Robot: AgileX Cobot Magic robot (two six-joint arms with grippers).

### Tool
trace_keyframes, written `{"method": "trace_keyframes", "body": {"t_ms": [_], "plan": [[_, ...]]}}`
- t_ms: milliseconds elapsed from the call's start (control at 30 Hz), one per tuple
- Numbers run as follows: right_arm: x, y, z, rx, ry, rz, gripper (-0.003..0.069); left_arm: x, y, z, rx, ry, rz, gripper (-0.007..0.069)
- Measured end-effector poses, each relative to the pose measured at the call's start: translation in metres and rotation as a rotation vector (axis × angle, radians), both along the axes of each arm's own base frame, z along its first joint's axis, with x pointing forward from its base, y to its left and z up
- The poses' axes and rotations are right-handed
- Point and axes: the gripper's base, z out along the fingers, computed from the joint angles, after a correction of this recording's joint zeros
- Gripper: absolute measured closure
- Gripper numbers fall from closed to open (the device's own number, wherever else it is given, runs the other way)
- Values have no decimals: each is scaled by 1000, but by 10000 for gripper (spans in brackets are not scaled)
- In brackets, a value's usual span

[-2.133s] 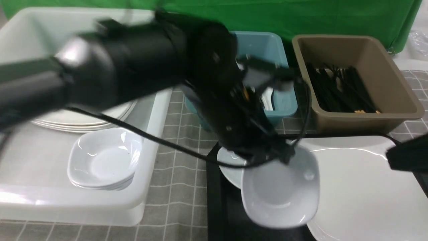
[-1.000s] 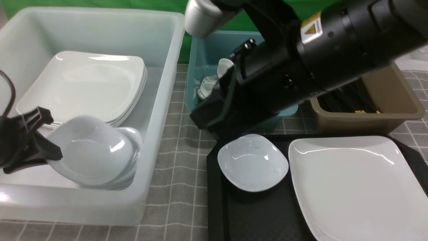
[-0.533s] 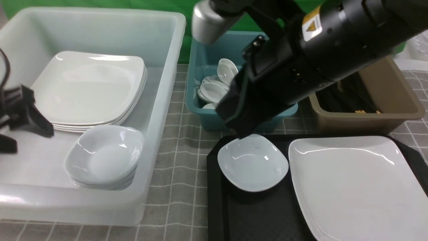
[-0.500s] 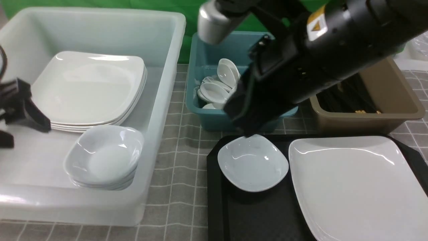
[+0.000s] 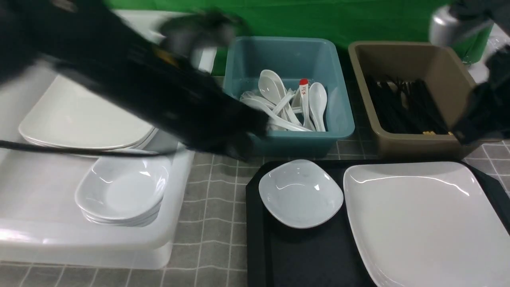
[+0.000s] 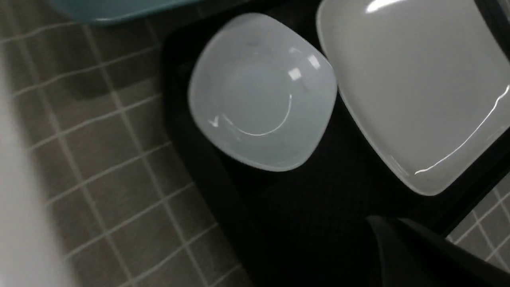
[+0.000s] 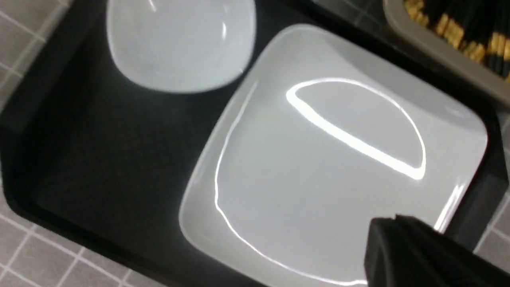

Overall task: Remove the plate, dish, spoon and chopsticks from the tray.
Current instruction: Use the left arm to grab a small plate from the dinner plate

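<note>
Left arm (image 5: 159, 99) now reaches diagonally toward tray (image 5: 303, 259).

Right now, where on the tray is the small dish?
Front view: the dish sits at the tray's far-left corner, beside the plate, near the teal tub.

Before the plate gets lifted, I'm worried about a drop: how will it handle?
The plate looks glossy, so probably slippery in a pinch. It looks rigid and ceramic-like, likely breakable if dropped. Flat and wide on the tray, its low rim may be hard to grip.
</note>
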Motion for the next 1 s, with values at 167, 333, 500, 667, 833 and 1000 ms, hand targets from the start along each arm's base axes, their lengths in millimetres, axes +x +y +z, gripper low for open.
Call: {"method": "trace_keyframes", "body": {"t_ms": [167,333,500,667,833,1000], "plan": [[-20,-13,-18,8,15,-32,629,-2,-62,-50,222,-86,-221,590],[-43,-19,-28,17,23,-32,629,2,-96,-97,397,-143,-352,461],[-59,-24,-21,38,-23,-31,629,12,-105,-125,458,-189,-394,256],[-68,-26,-11,65,-105,-30,629,20,-107,-144,529,-236,-437,115],[-72,-27,-6,77,-142,-29,627,22,-108,-155,546,-233,-428,98],[-72,-26,-6,89,-140,-31,622,21,-108,-154,539,-209,-404,320]]}}
